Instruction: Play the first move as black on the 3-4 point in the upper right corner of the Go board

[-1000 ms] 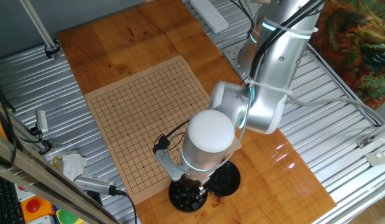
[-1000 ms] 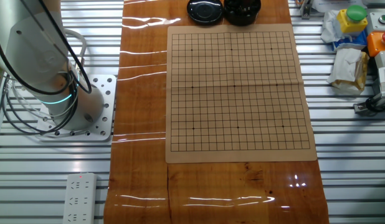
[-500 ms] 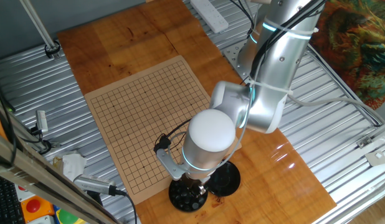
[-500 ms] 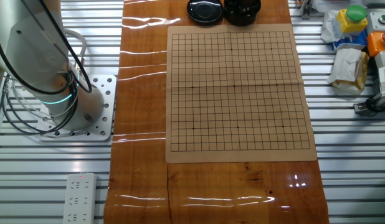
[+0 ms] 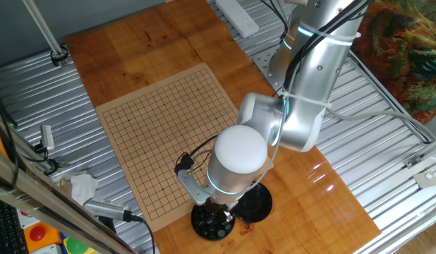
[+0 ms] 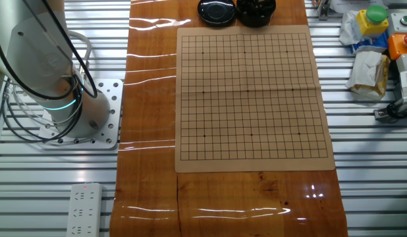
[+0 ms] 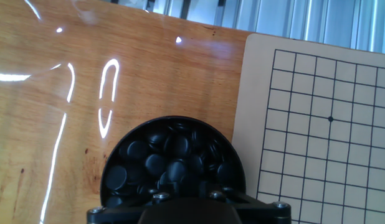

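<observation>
The Go board lies on the wooden table with no stones on it; it also shows in the other fixed view and at the right of the hand view. A round black bowl holds several glossy black stones. My gripper hangs straight over this bowl, down at its rim. In the hand view only the gripper's dark body shows at the bottom edge; the fingertips are hidden, so I cannot tell whether they are open or hold a stone.
The flat black lid lies beside the bowl, also in the other fixed view. The arm's base stands on the metal table. Clutter lies beside the board. A power strip lies near the base.
</observation>
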